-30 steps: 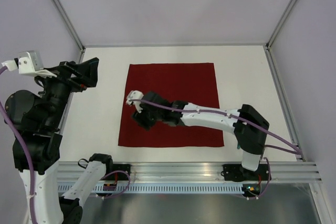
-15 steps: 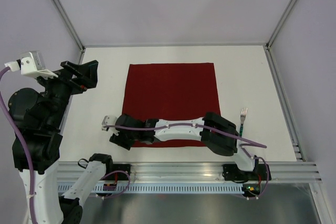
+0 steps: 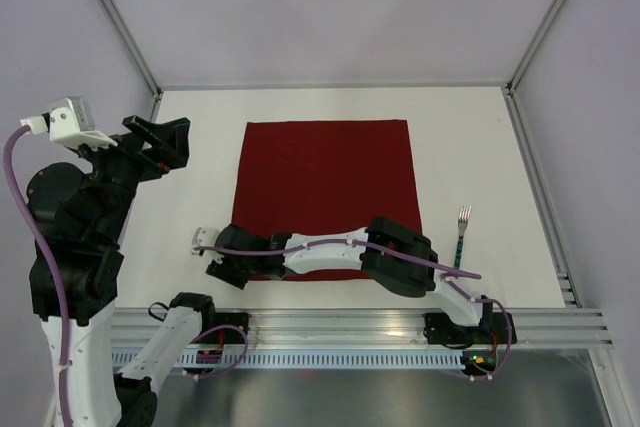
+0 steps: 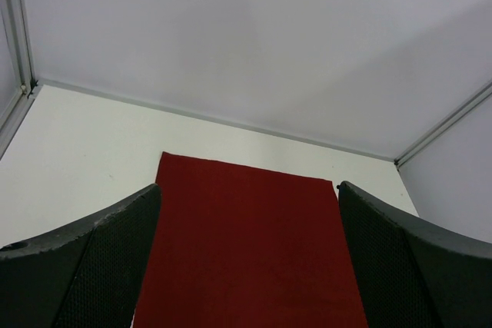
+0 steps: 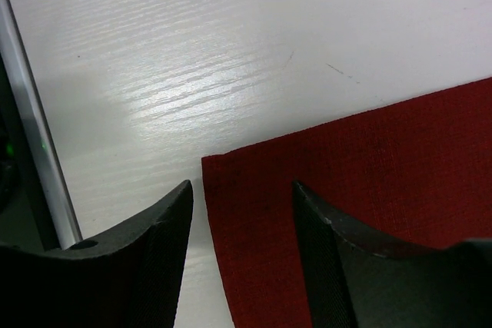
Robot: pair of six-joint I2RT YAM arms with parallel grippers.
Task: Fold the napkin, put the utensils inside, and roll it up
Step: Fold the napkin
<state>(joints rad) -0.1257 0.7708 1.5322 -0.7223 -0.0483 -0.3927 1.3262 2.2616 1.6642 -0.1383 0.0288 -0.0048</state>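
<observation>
Right wrist shows the napkin [image 5: 361, 190] corner inside the spread right hand [image 5: 240, 190].

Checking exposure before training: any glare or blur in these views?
Right wrist: bright glare patch on the table, napkin weave sharp, right fingers soft. Left wrist: even light, left fingers blurred. Top external: even light, no glare, fork small but legible.

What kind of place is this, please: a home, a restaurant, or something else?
Probably a robot test cell in a laboratory: a white table closed in by plain walls on aluminium posts, with robot arms bolted to a metal rail.
</observation>
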